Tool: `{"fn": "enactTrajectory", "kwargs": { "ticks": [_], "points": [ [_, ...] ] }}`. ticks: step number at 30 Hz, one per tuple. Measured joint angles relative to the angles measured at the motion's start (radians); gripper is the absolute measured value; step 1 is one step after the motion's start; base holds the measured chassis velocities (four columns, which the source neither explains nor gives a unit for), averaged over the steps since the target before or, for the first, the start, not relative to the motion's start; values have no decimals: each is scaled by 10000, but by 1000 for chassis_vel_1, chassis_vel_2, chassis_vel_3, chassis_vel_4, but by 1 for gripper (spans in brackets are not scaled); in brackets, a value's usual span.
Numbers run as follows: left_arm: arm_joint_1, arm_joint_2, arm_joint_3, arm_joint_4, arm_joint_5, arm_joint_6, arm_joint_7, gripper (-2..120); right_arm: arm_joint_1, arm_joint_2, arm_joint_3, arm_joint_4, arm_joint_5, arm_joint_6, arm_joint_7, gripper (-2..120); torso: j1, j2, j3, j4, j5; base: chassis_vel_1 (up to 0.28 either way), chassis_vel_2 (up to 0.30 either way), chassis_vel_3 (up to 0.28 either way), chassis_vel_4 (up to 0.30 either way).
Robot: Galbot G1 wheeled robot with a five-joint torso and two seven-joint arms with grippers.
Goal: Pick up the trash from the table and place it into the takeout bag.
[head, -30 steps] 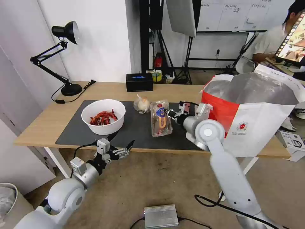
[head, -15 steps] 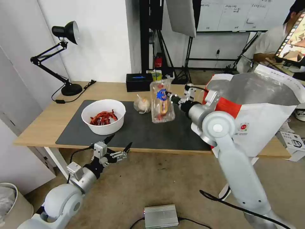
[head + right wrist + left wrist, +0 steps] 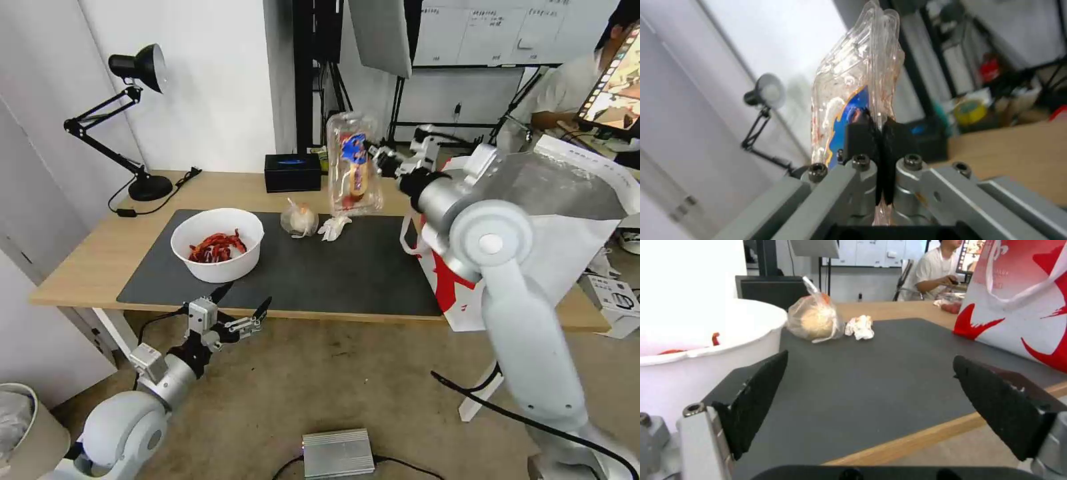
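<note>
My right gripper (image 3: 375, 152) (image 3: 880, 133) is shut on the edge of the clear clamshell tray (image 3: 353, 165) (image 3: 853, 83), which hangs upright in the air above the mat's far edge, just left of the takeout bag (image 3: 553, 227). On the dark mat (image 3: 300, 273) stand the white bowl of red scraps (image 3: 217, 243) (image 3: 693, 350), the small knotted bag (image 3: 298, 218) (image 3: 813, 318) and the crumpled tissue (image 3: 333, 227) (image 3: 860, 327). Open and holding nothing, my left gripper (image 3: 237, 310) (image 3: 871, 406) hovers low at the table's front edge, below the bowl.
A black desk lamp (image 3: 137, 127) stands at the table's (image 3: 87, 267) far left, and a black box (image 3: 292, 171) sits at its back edge. On the floor lies a silver box (image 3: 338, 452). A white bin (image 3: 20, 427) is at the lower left.
My right gripper has lifted the clamshell tray off the mat and carried it up and toward the bag. The tissue is uncovered now. My left arm has stayed at about the same height.
</note>
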Motion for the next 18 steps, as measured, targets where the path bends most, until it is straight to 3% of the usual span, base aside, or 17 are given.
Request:
{"fn": "enactTrajectory", "kwargs": {
  "ticks": [18],
  "points": [
    [-80, -25, 93, 36, 8, 72, -88, 100, -100, -942, 1120, 420, -1409, -188, 444, 0, 0, 1, 0, -2, 2, 0, 0, 0, 0]
  ]
}}
